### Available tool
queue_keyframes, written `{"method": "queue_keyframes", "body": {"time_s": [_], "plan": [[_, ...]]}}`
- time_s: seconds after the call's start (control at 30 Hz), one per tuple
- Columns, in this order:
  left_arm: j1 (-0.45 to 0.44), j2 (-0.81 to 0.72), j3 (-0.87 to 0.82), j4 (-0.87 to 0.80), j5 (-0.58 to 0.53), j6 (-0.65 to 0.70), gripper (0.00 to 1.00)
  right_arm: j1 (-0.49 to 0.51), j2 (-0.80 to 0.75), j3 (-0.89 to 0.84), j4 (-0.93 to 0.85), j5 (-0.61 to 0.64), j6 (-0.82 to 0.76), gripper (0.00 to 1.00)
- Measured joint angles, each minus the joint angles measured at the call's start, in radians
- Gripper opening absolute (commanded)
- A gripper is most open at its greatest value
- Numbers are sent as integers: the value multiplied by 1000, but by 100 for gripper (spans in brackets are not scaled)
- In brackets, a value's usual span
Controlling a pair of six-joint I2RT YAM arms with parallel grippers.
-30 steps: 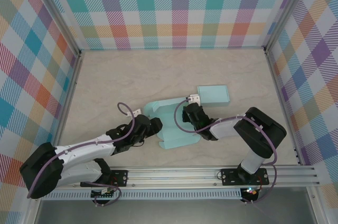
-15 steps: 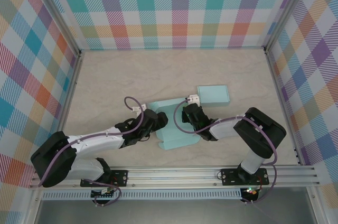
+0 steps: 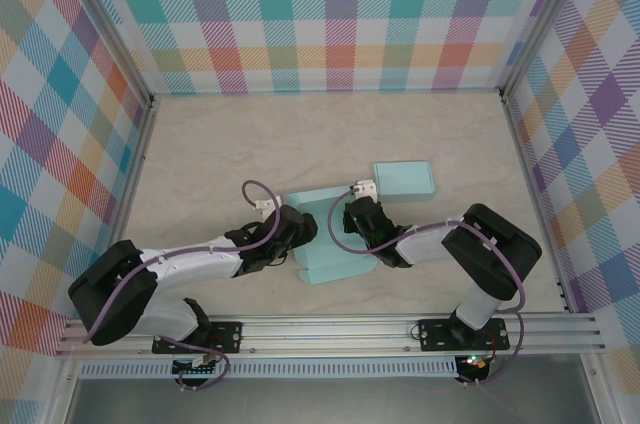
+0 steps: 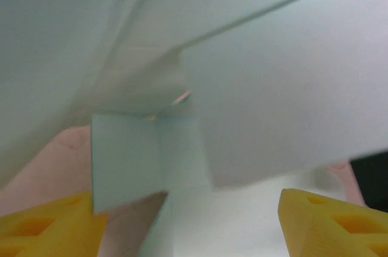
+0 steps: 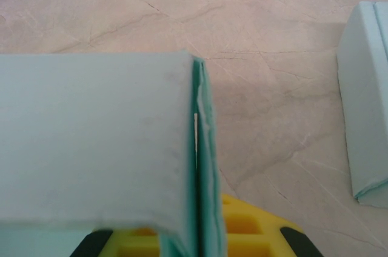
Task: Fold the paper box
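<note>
paper box [image 3: 330, 259] in right tool [image 3: 352, 212]

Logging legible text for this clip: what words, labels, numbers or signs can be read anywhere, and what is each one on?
Nothing legible here.
Paper box: plain teal, no print.
Folded box behind it: plain teal as well.
White tabs on the wrists: too small to tell whether they carry any marking.
Plaid walls: pattern only, no lettering.

Beige marbled table [image 3: 220, 144] enclosed by 3 pastel plaid walls [image 3: 340, 14]; metal rail [image 3: 340, 329] along near edge
</note>
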Motion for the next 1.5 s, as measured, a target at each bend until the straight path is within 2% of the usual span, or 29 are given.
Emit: {"method": "queue_keyframes", "body": {"time_s": [0.2,0.43,0.73,0.93,1.17,1.3,1.4,1.5], "plan": [[0,40,70,35,-17,70,68,2,1,0,0,1,8,0],[0,123,89,48,-39,91,65,14,1,2,-3,2,8,0],[0,120,89,53,-7,187,69,19,6,7,-10,20,23,0],[-2,-37,89,-33,42,282,75,21,12,21,-30,38,63,0],[-21,-378,37,-128,61,337,81,21,14,22,-30,50,75,0],[-20,-562,25,-212,-39,354,83,21,16,25,-31,52,75,0],[-2,-619,25,-303,-145,360,84,21,19,29,-34,53,75,0],[60,-623,25,-388,-225,363,84,21,19,29,-34,53,74,0]]}}
